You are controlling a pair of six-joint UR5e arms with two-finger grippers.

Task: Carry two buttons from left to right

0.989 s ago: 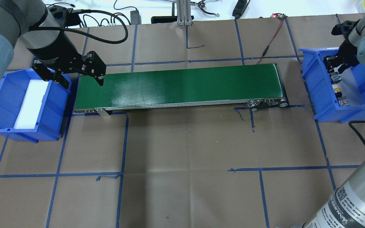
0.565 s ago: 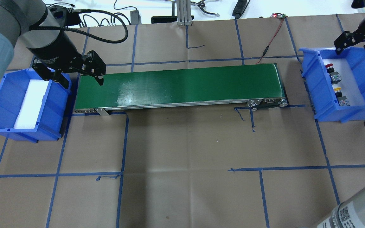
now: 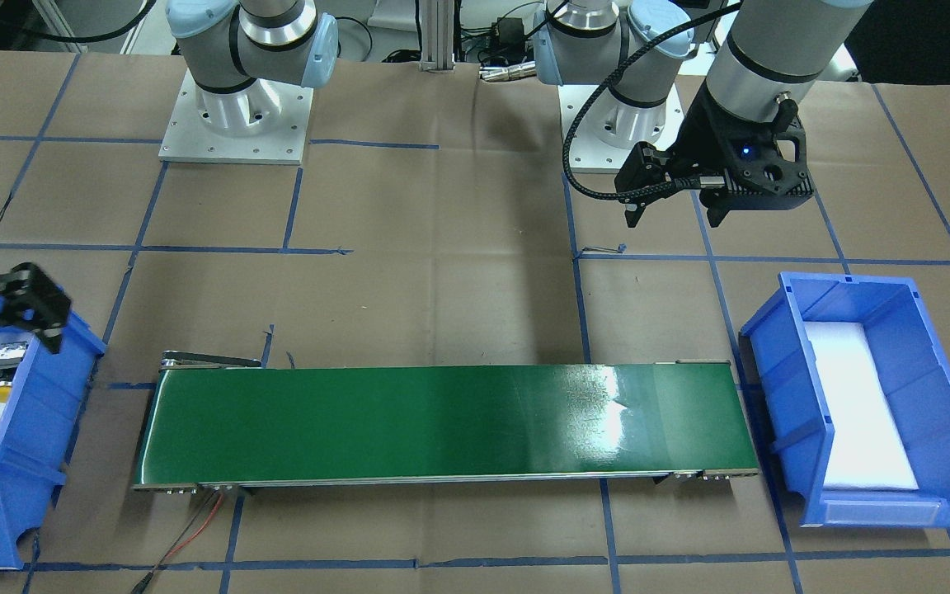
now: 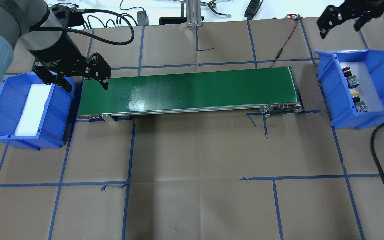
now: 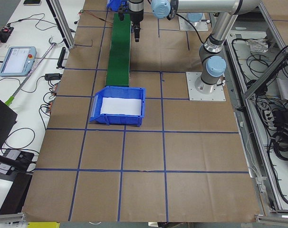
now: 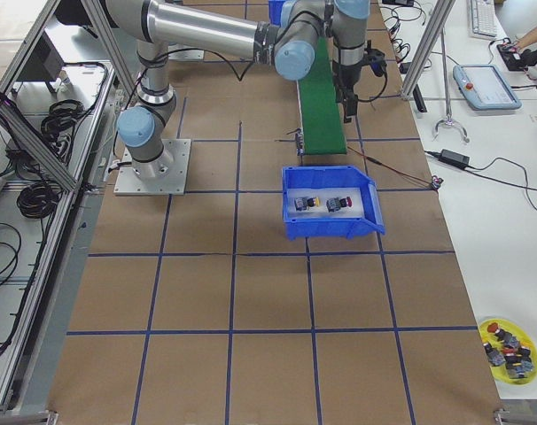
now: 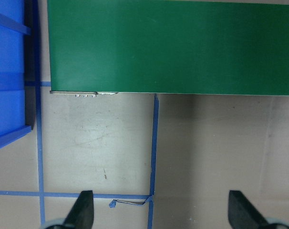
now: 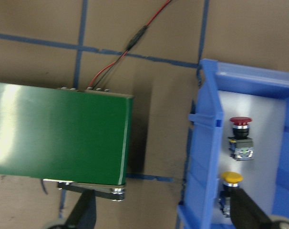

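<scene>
On my overhead feed, the belt (image 4: 188,91) has a bin (image 4: 332,90) at its 3 o'clock end. The left gripper (image 4: 85,85), fingers spread, hangs near the belt's 9 o'clock end; the right gripper (image 4: 340,28), also spread, hovers at the bin's 11 o'clock. In the bin lie the red button (image 4: 347,70) and, at its 6 o'clock, the yellow button (image 4: 355,96)

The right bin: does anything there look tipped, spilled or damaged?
Only mildly: the red button and yellow button lie on their sides inside the right bin, apart. No spill or damage shows.
</scene>
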